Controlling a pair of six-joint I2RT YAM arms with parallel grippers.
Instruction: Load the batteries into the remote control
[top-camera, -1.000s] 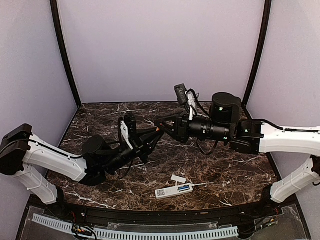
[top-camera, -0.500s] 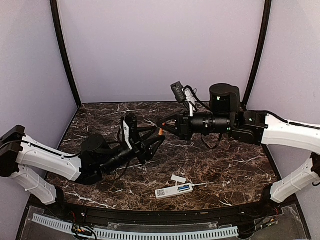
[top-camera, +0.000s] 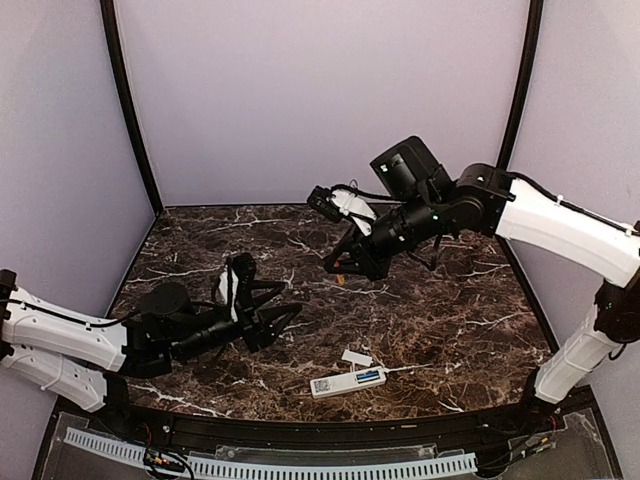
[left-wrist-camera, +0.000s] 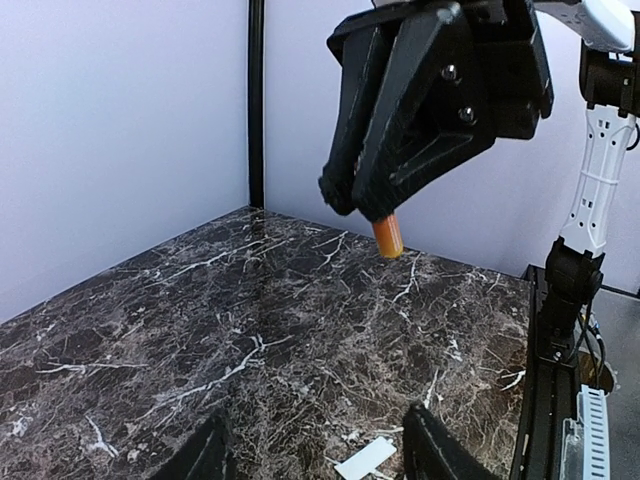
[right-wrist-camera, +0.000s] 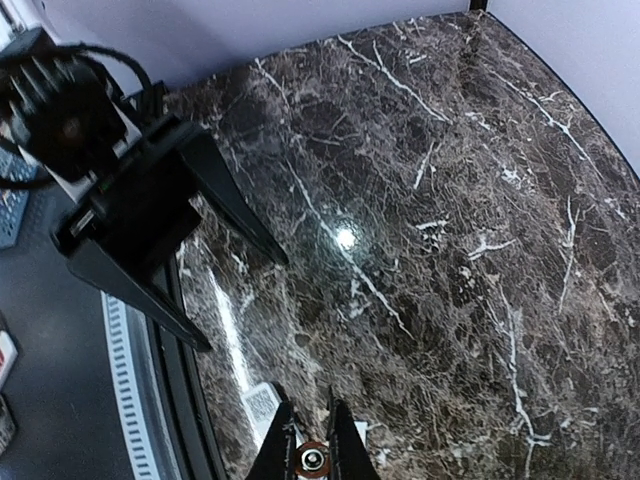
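Top external is showing me the white slotted strip (top-camera: 300, 467) nearest, running along the front edge. Just past it, the remote control (top-camera: 348, 381) is lying flat on the dark marble table (top-camera: 460, 330), back side up. It is showing a dark square sticker (top-camera: 322, 384) at its left end and a blue bit (top-camera: 371, 375) at its right end. The sticker is too small for me to read. A small white piece (top-camera: 356, 357) is lying just beside the remote.

Farther in, my left gripper (top-camera: 283, 318) is pointing sideways well above the table with its fingers partly open, gripping nothing. Beyond it, my right gripper (top-camera: 342, 268) is up in the air, squeezing the orange-red battery (left-wrist-camera: 388, 236). The battery is poking down out of the fingers. Purple walls (top-camera: 320, 100) are standing at the back.
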